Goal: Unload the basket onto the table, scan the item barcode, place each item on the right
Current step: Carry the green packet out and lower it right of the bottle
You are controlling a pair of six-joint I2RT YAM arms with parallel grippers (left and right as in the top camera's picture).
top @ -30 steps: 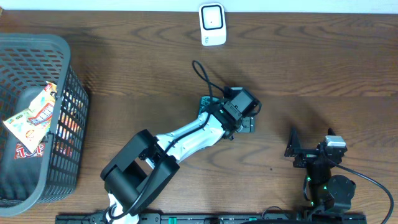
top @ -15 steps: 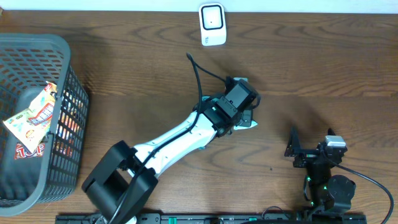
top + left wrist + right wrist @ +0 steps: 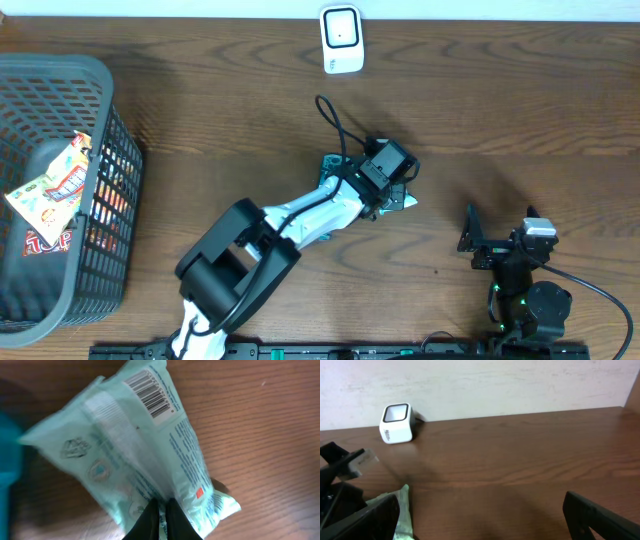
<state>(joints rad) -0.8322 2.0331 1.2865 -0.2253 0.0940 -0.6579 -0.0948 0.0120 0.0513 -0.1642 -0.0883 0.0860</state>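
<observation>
I'm pinching the mint-green pack [image 3: 135,445] by its seam, my left gripper [image 3: 160,510] pressing shut on it near the tabletop's middle. Its barcode [image 3: 152,395] is facing up; I'm judging that presenting it to the scanner [image 3: 341,38] at the far edge is what's remaining.

Dark grey plastic mesh basket [image 3: 112,120] at table's left edge, partly cut off by frame. Inside it, colourful snack packet [image 3: 55,185], lying tilted. Red-orange packaging [image 3: 105,205] visible through mesh. Brown wood-grain table [image 3: 520,110]. Pale wall [image 3: 510,380] behind table's far edge. Small teal object [image 3: 329,163] near table centre, mostly hidden, kind unclear.
</observation>
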